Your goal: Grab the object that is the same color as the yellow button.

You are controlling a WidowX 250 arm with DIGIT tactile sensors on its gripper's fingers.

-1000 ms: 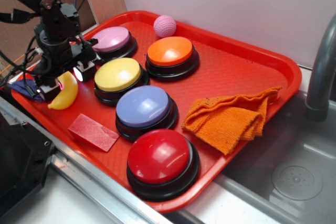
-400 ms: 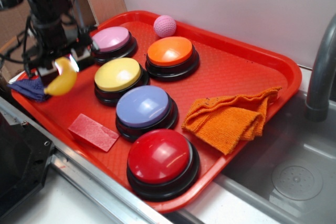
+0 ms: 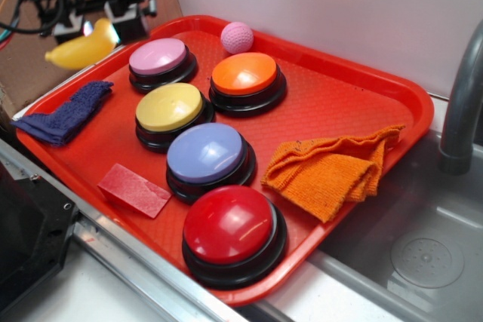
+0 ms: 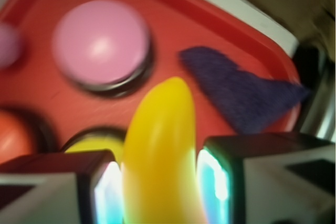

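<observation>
Raised clear above tray (image 3: 392, 88) far-left edge since earlier frame: gripper (image 4: 157, 182) clamped on banana (image 3: 81, 48), yellow button (image 3: 169, 107) untouched.

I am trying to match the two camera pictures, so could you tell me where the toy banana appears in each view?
Exterior: toy banana at upper left, held by the gripper above the tray's edge.
Wrist: toy banana at bottom centre, between the fingers.
Shared landmark: pink button.

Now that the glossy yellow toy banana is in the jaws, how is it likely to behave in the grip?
The glossy yellow toy banana probably stays stiff: it holds its curve, jutting beyond the gripper. Its shiny, rounded skin looks slippery, so it may pivot or slide. Held above the red plastic tray, it seems light.
</observation>
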